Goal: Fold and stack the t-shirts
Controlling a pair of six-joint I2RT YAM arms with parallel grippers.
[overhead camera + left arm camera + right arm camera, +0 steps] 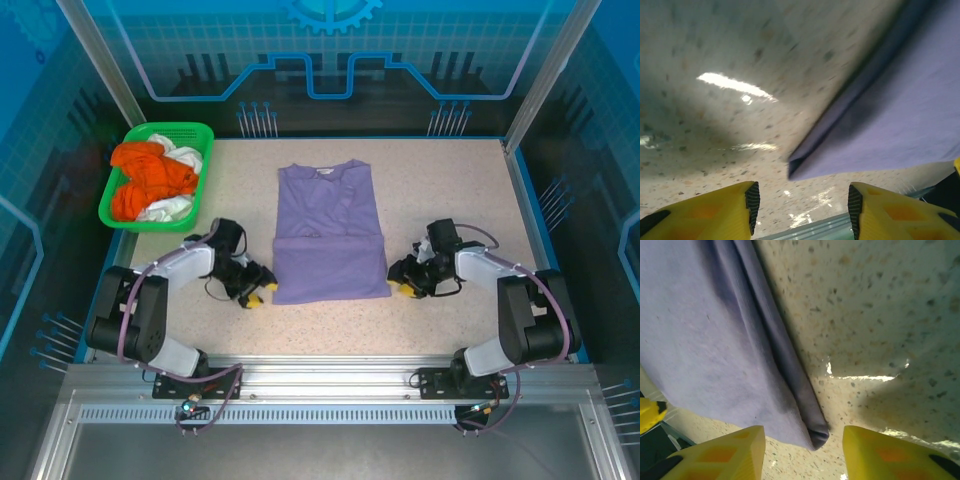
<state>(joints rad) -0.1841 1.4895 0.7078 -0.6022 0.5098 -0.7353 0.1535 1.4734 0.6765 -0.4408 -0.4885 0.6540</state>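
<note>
Lavender t-shirt [330, 235] is lying centred on the bench [460, 210], long axis running away from the arms, near hem doubled up. Left jaws are standing apart, empty, its near-left corner [796, 167] just ahead between them; right jaws, likewise apart, are facing the near-right corner [816, 432]. Both arms are sitting equally near.
</note>
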